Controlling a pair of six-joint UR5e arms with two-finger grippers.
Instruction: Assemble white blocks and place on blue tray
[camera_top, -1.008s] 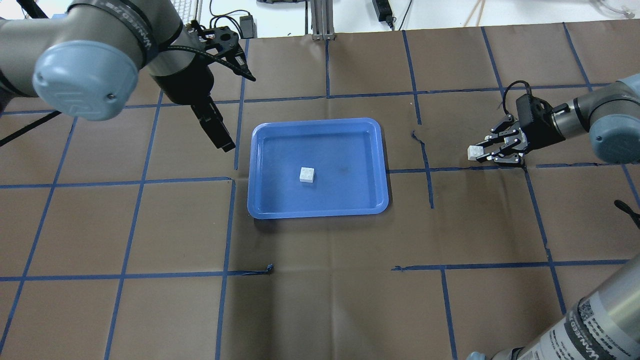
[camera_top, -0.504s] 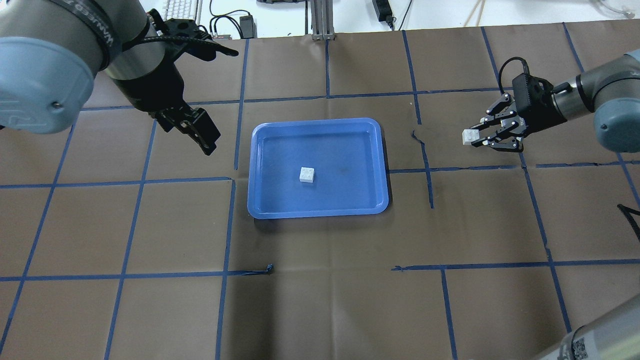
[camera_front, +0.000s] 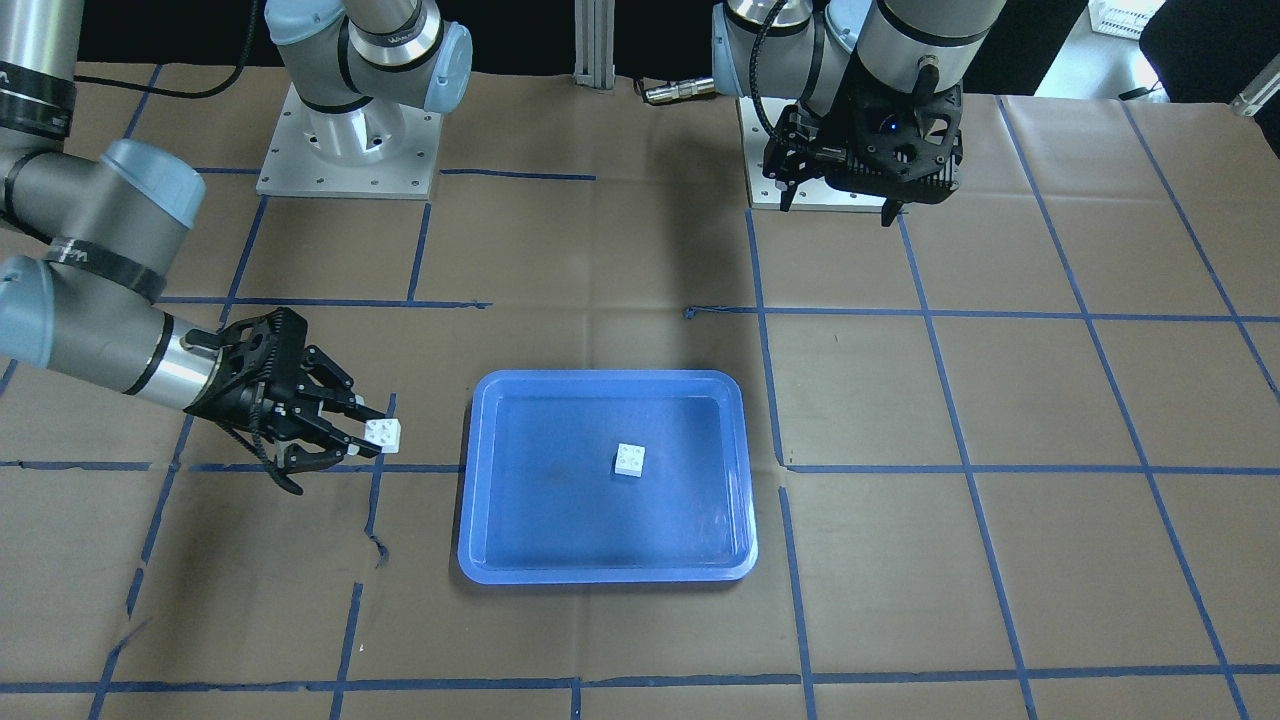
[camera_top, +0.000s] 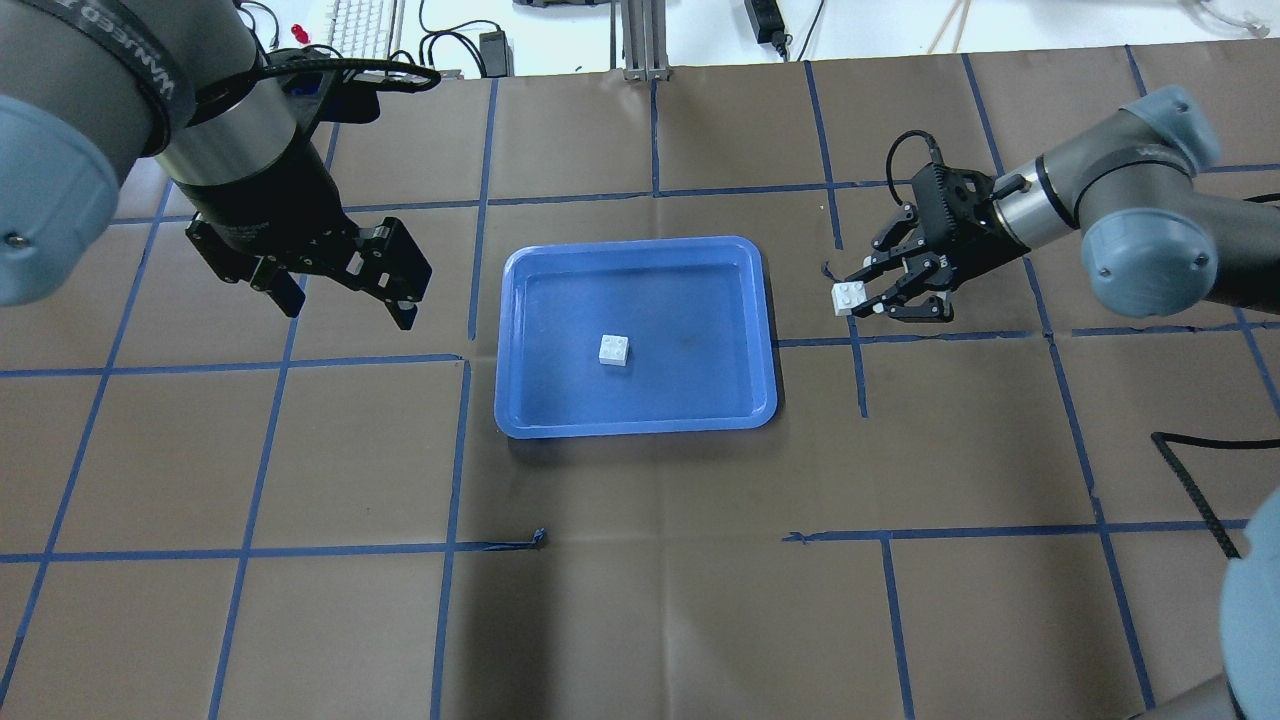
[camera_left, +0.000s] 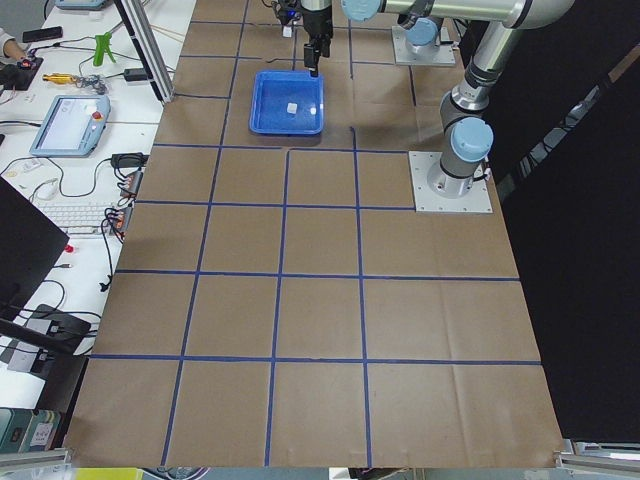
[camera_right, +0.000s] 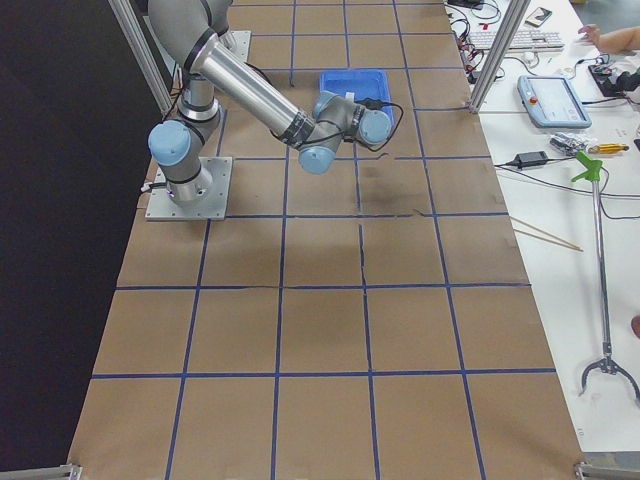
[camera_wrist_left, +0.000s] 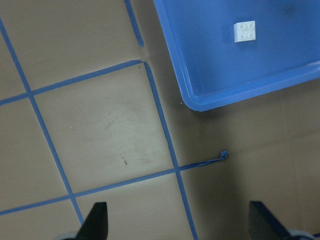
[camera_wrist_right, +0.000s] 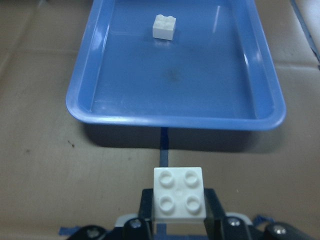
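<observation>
Right gripper (camera_top: 850, 298): is clenching on the held white block (camera_top: 846, 296), pinching it at the fingertips, studs facing up in the wrist view.
Held white block: is hanging above the desk (camera_top: 640, 600), just off the blue tray (camera_top: 512, 420) on the robot's right side, and isn't touching the tray.
Left gripper (camera_top: 345, 290): is hovering released with jaws spread wide and nothing between them, pointing down over the desk beside the tray's other short side.
Tray white block (camera_top: 614, 349): is sitting flat inside the blue tray, near the middle, studs up, alone and well apart from both grippers.
Blue tray: is lying flat on the desk between the two arms, with the one block as its only contents.
Blocks: are being kept apart, one in the tray and one in the right gripper, not joined.
Desk: is wearing brown paper with a blue tape grid (camera_top: 650, 190); the tray is straddling one of the tape lines.
Side views: are showing both arms too small to add detail.
</observation>
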